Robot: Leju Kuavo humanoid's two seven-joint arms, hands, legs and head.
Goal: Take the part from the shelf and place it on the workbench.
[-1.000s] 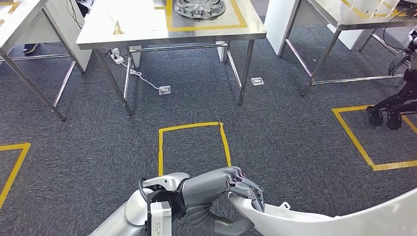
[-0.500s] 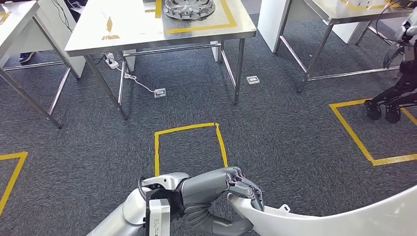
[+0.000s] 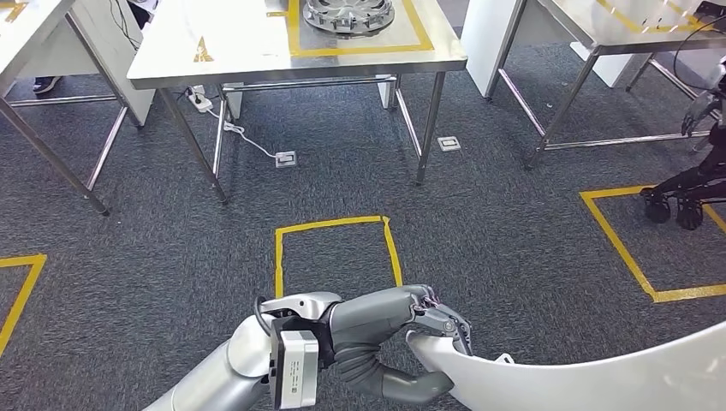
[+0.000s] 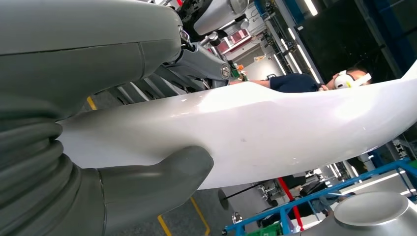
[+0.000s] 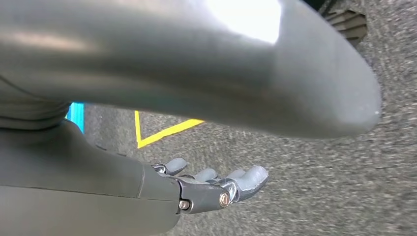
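You had the long white curved part (image 3: pixel 599 377) low right, the steel workbench (image 3: pixel 248 51) far ahead, the yellow tape square (image 3: pixel 338 253) between.

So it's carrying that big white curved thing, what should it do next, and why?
Probably keep walking forward toward the steel workbench ahead. The left hand grips one end of the white part, thumb under and fingers over the edge, but the bench lies across a stretch of carpet, beyond the yellow tape square. The part cannot be set down from here.

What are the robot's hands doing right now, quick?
Left hand: holding the end of the white part.
Right hand: fingers stretched out, holding nothing.
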